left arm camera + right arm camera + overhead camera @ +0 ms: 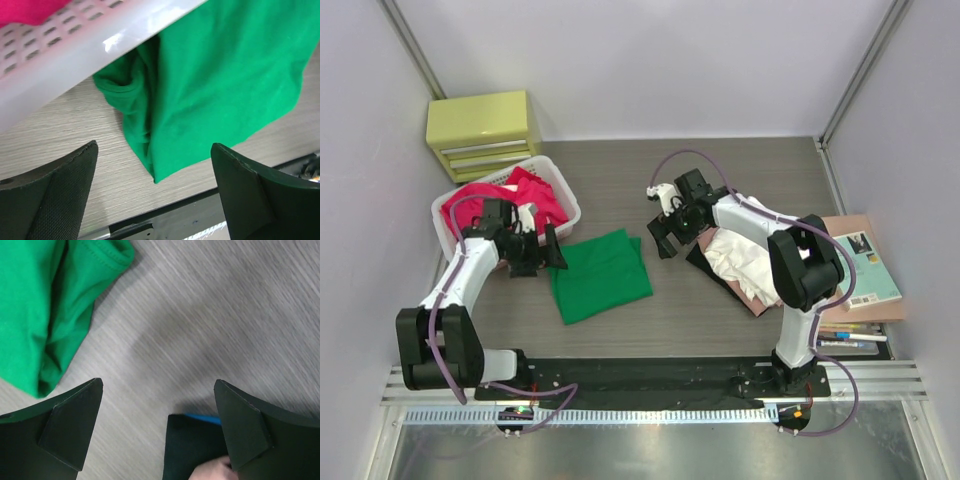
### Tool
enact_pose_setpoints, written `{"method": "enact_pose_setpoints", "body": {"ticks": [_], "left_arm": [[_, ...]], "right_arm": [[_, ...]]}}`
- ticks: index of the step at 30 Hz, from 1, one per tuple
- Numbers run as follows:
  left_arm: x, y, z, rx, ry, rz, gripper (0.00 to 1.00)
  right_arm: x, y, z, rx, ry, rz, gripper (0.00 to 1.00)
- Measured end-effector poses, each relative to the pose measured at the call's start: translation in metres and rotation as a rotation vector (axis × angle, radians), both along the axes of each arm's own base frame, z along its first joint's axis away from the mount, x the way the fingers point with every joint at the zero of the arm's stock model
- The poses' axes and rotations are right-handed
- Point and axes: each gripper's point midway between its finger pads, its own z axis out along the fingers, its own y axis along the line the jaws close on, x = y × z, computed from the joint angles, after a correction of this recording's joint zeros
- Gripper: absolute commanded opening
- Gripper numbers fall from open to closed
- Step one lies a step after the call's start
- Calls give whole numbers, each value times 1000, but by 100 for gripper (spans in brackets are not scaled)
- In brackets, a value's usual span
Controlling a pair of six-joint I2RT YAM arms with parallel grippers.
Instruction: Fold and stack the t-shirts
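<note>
I see the green shirt [600, 275] lying flat, its long side slanting near-left to far-right. My left hand [538, 258] and right hand [670, 238] are spread wide, empty.

The green t-shirt [600, 275] lies folded on the surface [740, 170]; magenta t-shirts [535, 195] heap in the basket [567, 205]; white, pink, black t-shirts [740, 258] pile at right.

Ahead of my left claw [154, 147], the green t-shirt [215, 85] reads as soft, matt knit cloth with a stitched hem. Beyond it, the basket [75, 55] is glossy white perforated plastic. Under the claw, the table [55, 135] shows matt grey wood grain. Its fingers [50, 195] look matt black and finely textured.
</note>
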Motion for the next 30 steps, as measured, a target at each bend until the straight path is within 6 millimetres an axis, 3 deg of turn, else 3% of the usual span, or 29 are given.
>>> {"method": "enact_pose_setpoints", "body": {"ticks": [11,18,25,30], "left_arm": [[2,4,-21,20,87,26,100],[14,-15,-17,-77,56,-54,99],[-8,-46,-28,-159,132,-152,99],[-10,-49,-29,-160,138,-165,99]], "right_arm": [[21,16,-9,23,-1,9,100],[-5,40,-6,149,139,129,100],[-39,53,5,239,247,248,100],[-44,55,10,249,263,262,100]]}}
